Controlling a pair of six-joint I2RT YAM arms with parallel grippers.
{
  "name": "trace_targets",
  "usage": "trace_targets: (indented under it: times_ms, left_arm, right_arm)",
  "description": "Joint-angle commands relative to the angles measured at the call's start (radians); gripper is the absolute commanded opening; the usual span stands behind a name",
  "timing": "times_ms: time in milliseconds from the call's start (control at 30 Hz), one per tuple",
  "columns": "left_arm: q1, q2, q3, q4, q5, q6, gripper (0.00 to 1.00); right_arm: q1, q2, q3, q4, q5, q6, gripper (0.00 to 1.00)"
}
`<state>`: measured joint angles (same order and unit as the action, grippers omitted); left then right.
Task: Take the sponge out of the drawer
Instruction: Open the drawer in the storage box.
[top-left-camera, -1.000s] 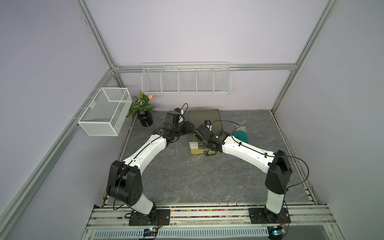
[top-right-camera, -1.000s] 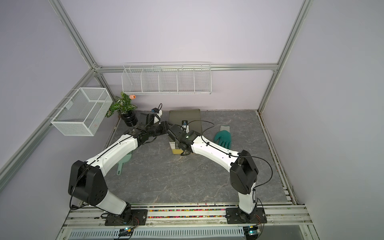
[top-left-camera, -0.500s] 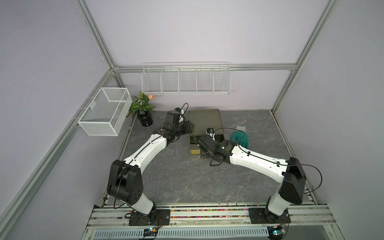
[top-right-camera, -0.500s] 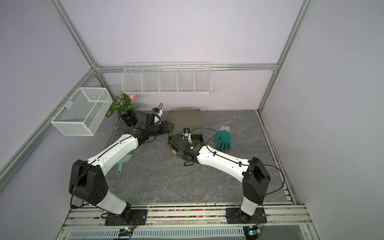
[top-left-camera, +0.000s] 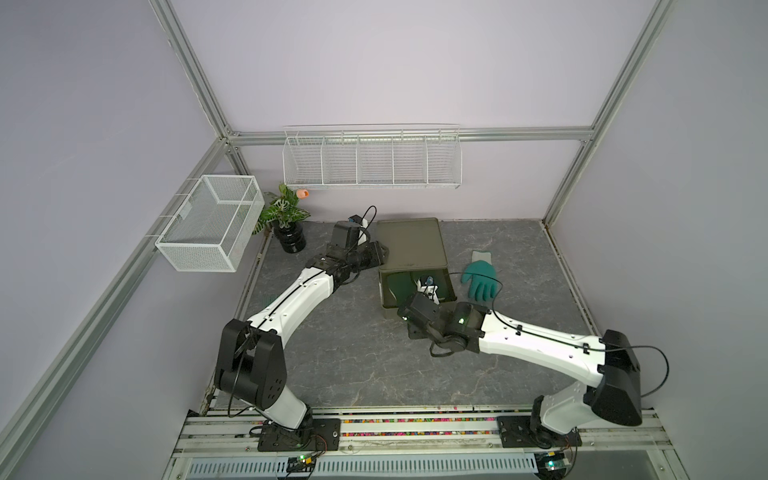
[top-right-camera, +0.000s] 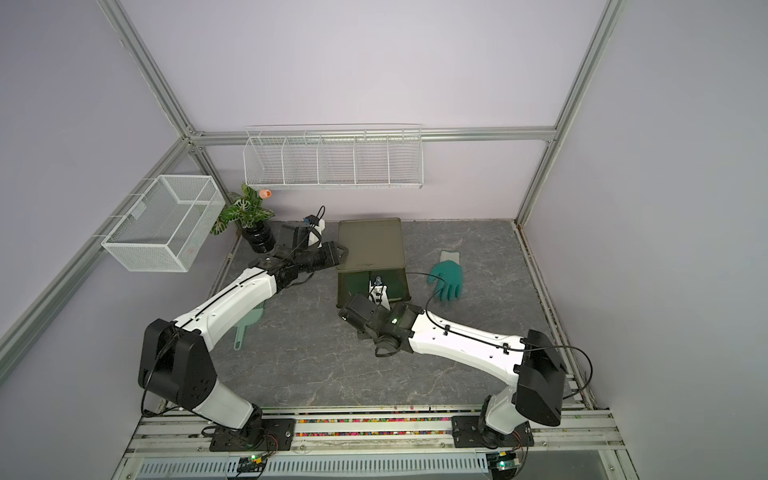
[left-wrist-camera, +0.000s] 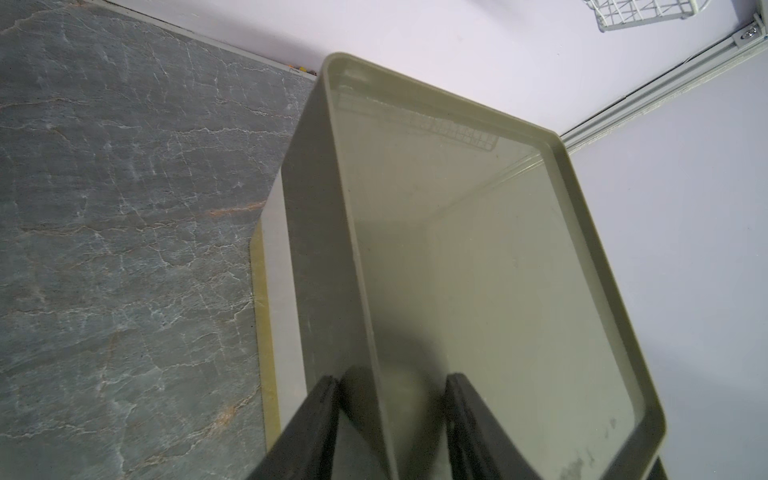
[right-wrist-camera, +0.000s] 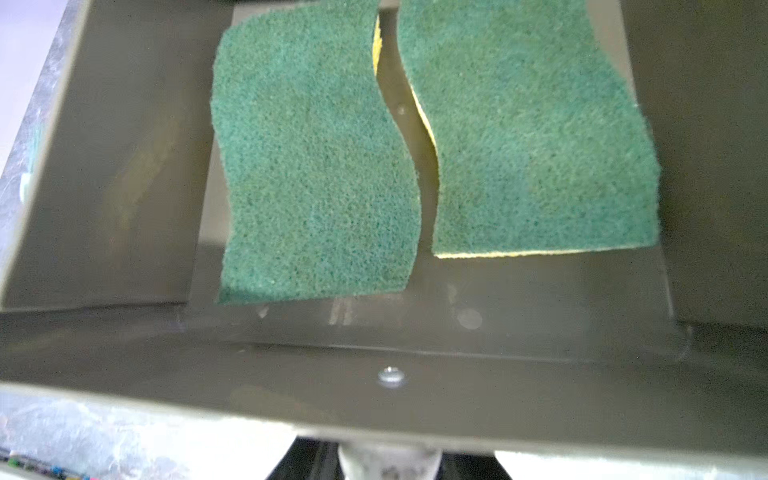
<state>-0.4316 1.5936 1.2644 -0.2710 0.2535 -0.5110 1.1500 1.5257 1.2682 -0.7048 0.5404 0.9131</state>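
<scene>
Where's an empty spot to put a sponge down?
Bare table in front, between the left arm and right arm, and at the back right behind the glove. Crowded around the open drawer and cabinet, where both reach.

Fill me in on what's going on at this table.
The left gripper is shut on the rim of the olive cabinet, apparently steadying it. The right gripper grips the white knob on the drawer, which stands pulled open. Two green sponges lie side by side inside, apart and untouched, so neither is out yet.
</scene>
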Motion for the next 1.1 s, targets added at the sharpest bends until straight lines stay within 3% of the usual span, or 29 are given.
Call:
trace_targets:
  times_ms: [0, 567, 833, 1067]
  left_arm:
    - [-0.005, 0.026, 0.021, -0.032, 0.021, 0.024, 0.46]
    - [-0.006, 0.025, 0.024, -0.035, 0.023, 0.025, 0.46]
    - [-0.006, 0.024, 0.024, -0.037, 0.025, 0.025, 0.47]
    - [-0.005, 0.023, 0.026, -0.039, 0.024, 0.028, 0.48]
  right_arm:
    - [0.049, -0.052, -0.012, 0.046, 0.048, 0.014, 0.1]
    - [0.128, -0.095, -0.063, 0.039, 0.062, 0.089, 0.21]
    - [0.129, -0.091, -0.063, 0.041, 0.061, 0.083, 0.53]
    - [0.128, -0.105, -0.066, 0.032, 0.038, 0.077, 0.62]
